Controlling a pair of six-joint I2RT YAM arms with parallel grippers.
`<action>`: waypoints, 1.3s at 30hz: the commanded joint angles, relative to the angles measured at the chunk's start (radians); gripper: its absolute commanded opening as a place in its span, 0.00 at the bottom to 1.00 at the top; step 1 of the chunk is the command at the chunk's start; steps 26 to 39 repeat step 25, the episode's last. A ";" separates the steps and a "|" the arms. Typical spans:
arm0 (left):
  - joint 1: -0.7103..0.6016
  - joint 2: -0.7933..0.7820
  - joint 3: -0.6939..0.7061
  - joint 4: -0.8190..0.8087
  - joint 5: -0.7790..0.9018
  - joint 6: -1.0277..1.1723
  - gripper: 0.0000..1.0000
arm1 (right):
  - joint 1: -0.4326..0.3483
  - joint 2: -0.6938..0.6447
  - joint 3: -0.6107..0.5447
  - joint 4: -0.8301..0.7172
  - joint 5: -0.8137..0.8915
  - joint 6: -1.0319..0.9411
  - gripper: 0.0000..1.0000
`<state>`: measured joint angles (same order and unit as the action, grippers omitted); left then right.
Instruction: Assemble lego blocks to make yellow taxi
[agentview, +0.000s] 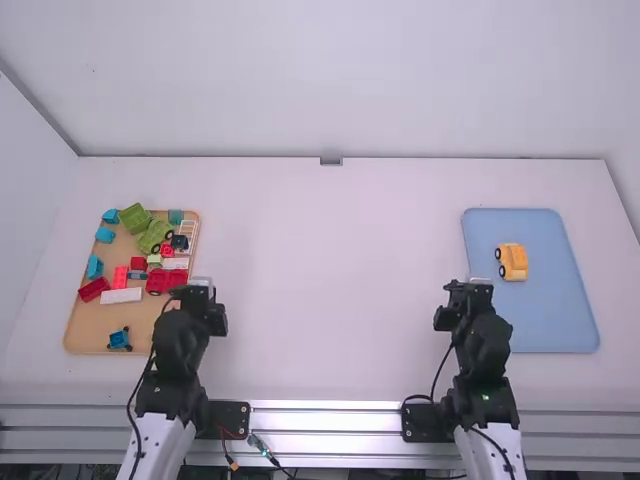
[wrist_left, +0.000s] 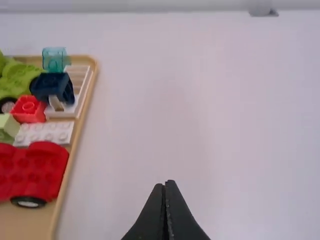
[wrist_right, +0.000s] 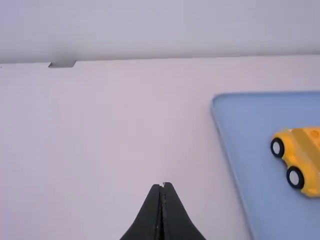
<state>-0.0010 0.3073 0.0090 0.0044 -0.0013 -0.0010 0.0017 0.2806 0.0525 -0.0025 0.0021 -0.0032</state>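
Speaker A: Where is the yellow taxi (agentview: 515, 262)?

Speaker B: Near three o'clock on the white surface (agentview: 330, 300), in the blue tray (agentview: 552, 322), a little toward eleven o'clock of that tray's middle. The tan tray (agentview: 88, 325) of coloured blocks (agentview: 154, 236) is over at nine.

Speaker A: And the hands?

Speaker B: The left hand (wrist_left: 165, 183) has its fingertips together, with nothing between them; so has the right hand (wrist_right: 163, 185). The taxi is at about two o'clock from the right.

Speaker A: So what's the step?

Speaker B: The build looks done, so probably just leaving it alone. Doing that well means the right hand keeps off the tray and bumps nothing; those wheels could roll. If a block did prove loose, it would want a straight push down over the studs, the body steadied from the side.

Speaker A: Which way does it point?

Speaker B: Its long axis runs roughly eleven to five, wheels down, the near side facing about nine. Which end is the nose, nobody could say for sure.
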 joint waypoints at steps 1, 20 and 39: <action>0.001 -0.044 -0.009 -0.004 0.001 0.001 0.00 | -0.002 -0.043 -0.042 0.002 -0.002 0.003 0.00; 0.001 -0.273 -0.009 -0.004 0.001 0.001 0.00 | -0.002 -0.261 -0.052 0.002 -0.002 0.003 0.00; 0.001 -0.307 -0.009 -0.004 0.001 0.001 0.00 | -0.002 -0.281 -0.052 0.002 -0.002 0.003 0.00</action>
